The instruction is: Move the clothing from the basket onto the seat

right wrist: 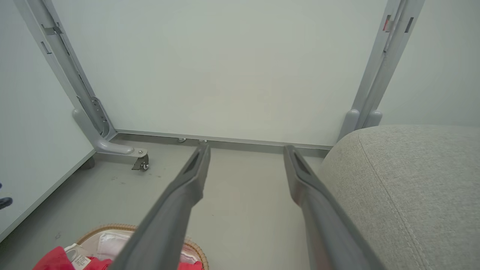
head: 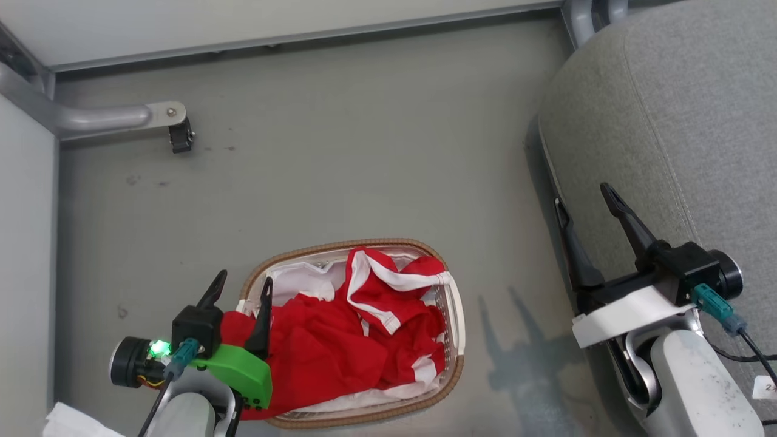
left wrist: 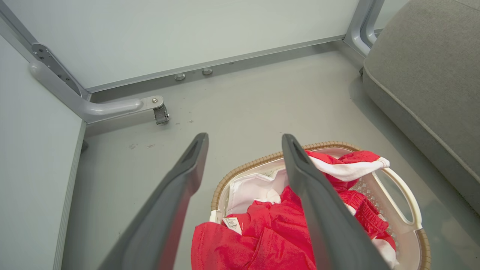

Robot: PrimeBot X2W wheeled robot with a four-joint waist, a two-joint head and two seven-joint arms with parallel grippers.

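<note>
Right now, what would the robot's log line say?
left tool open above basket rim | right tool open beside seat | clothing in basket

Grey floor [head: 364, 152]; caster [head: 181, 136] near wall panel [head: 243, 21]

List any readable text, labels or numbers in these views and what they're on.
Nothing fully legible.
Care label on the clothing: printed lines, too small to read.
White tag at the head view's lower right edge: perhaps "2", rest cut off by the frame.

Seat [head: 680, 109] cut off at right edge; basket [head: 456, 315] rim partly hidden behind left end effector [head: 244, 278].
</note>
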